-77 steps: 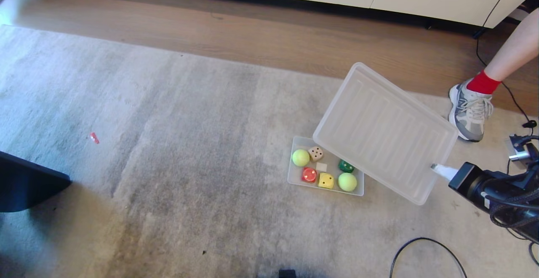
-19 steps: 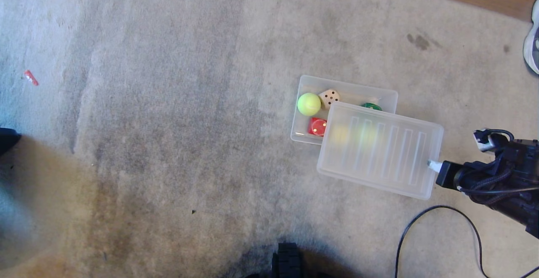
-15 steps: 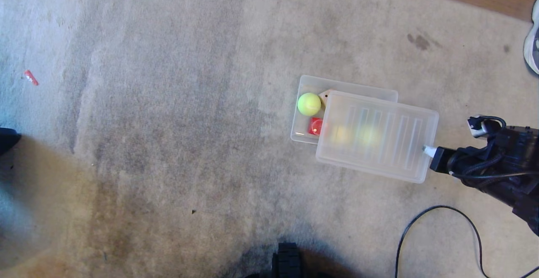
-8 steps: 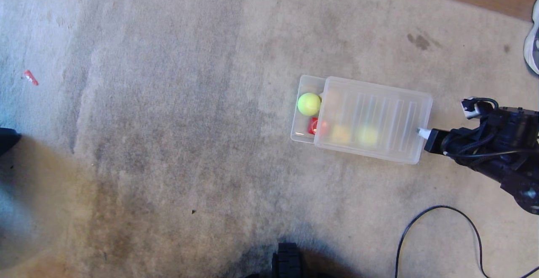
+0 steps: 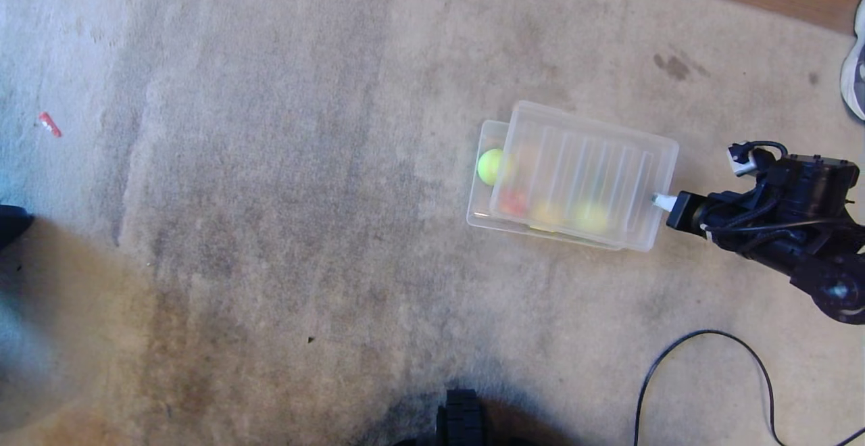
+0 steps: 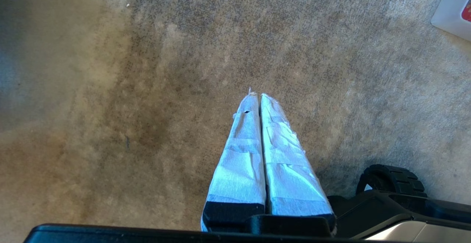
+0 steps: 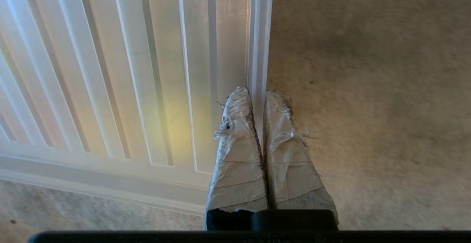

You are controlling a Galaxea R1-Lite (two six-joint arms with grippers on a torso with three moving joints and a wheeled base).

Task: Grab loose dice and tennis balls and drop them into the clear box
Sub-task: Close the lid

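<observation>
Grey carpet (image 5: 270, 196), clear box (image 5: 481, 213) mostly covered by a ribbed translucent lid (image 5: 584, 176), one tennis ball (image 5: 488, 166) peeking out, right gripper (image 5: 661, 200) pinching the lid's edge, black cable (image 5: 682, 358) nearby.

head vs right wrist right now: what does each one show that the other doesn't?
Head only: the clear box under the lid, a tennis ball peeking out at its uncovered end, faint red and yellow shapes through the plastic, a black cable, a shoe and a red scrap.
Right wrist only: close up, the right gripper pinching the lid's rim, fingers wrapped in frayed tape.
Both: the ribbed lid and the carpet.
</observation>
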